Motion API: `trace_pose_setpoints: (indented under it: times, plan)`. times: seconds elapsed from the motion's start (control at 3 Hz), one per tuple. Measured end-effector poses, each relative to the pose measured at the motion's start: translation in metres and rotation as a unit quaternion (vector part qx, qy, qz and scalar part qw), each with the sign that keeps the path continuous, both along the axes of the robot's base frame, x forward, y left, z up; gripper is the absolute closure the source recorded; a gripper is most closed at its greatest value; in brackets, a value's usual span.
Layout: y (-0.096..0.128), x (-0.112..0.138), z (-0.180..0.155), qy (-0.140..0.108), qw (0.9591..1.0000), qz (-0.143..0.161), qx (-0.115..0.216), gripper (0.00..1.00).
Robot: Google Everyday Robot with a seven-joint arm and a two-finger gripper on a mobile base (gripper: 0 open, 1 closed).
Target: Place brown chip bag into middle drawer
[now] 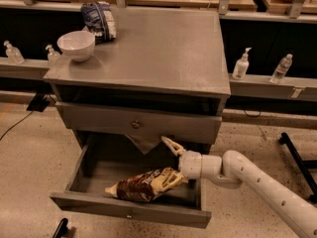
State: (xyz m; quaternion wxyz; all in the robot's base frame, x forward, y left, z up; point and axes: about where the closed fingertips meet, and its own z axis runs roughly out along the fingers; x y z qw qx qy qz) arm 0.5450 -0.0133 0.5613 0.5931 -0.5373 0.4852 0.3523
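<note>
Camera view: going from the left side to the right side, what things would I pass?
Small bottle → white bowl → brown chip bag in the open drawer → gripper, jaws open at the bag's right end → pump bottle → water bottle.

Gripper (169,161), at the open drawer's (129,213) right side: you lose the lower of its fingers against the brown chip bag (141,185). Drawer's rear: hidden beneath the upper drawer (138,124). Arm (267,187): cut off right of the drawer.
</note>
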Motion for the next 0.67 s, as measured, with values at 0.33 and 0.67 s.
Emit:
trace_pose_setpoints:
  times: [0.33,0.67]
  plan:
    - [-0.0065,-0.0084,-0.0013,-0.023,0.9997,-0.005,-0.011,0.00]
    - [-0.0134,-0.0180,-0.0048,-0.040,0.9990,-0.008,-0.018,0.00]
